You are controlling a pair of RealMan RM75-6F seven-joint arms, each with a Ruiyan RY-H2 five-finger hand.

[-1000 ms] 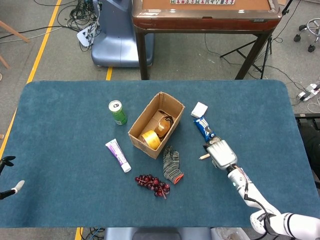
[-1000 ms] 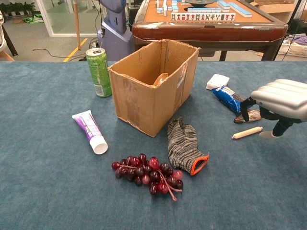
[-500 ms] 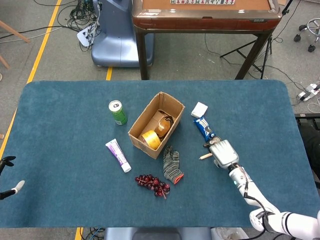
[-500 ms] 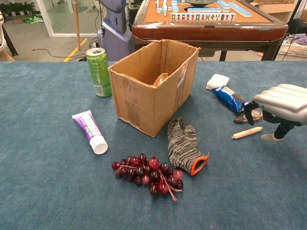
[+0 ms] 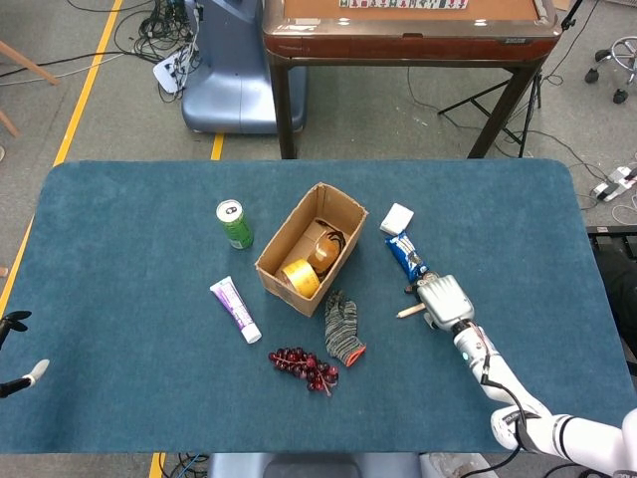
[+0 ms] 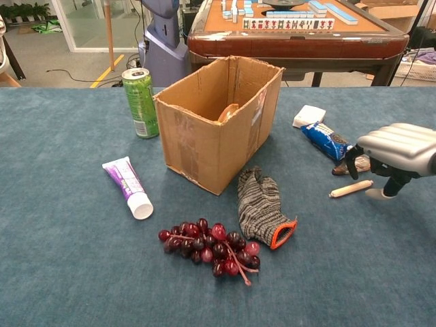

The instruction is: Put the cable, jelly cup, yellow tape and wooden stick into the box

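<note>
Hovering low over the desk (image 5: 119, 398) near its right edge, the right hand (image 5: 444, 300) sits with fingers curved down and apart, clasping nothing; the thumb tip reaches the cloth just right of the wooden stick (image 6: 351, 189), which lies flat beside the blue snack packet (image 6: 324, 139). That pose looks like a set-up for closing around the stick, the one task item not yet packed. The box (image 5: 309, 249) stands mid-desk, with the yellow tape (image 5: 298, 277) and a dark cable (image 5: 332, 239) inside; the jelly cup I cannot make out for sure. The left hand (image 5: 18, 383) shows only fingertips at the left edge, so its state is unclear. Compared with a second ago, the right hand has slid slightly back and lower toward the stick; the stick has not moved.
</note>
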